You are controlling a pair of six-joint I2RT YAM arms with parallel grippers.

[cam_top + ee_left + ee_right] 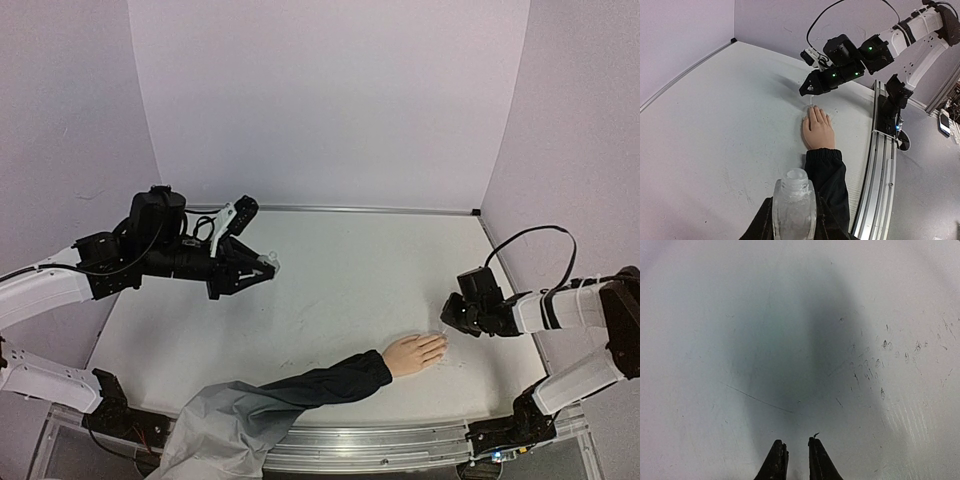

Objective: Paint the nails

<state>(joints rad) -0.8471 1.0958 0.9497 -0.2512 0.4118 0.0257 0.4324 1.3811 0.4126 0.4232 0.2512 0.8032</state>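
White tabletop (340,290), lilac walls; the nails (814,111) sit near right on the mannequin hand (413,353). Our left gripper (258,270) clamps a clear bottle (794,200); our right gripper (808,91) pinches a thin pale brush (811,101) just beyond them; we should stroke lightly

This is looking like a robotics lab, more exactly a small test booth. Plain pale lilac walls (330,100) are closing in a white, scuffed table (340,290) on its left, far and right sides. Two white and black robot arms, the left arm (50,290) and the right arm (585,305), are standing bolted on an aluminium rail (400,437) along the near edge, and a black cable (540,228) is looping loose over the right one. A mannequin hand (415,352) in a dark sleeve (320,385) is lying on the table. In the left wrist view, some equipment is showing beyond the rail, too blurred to name.
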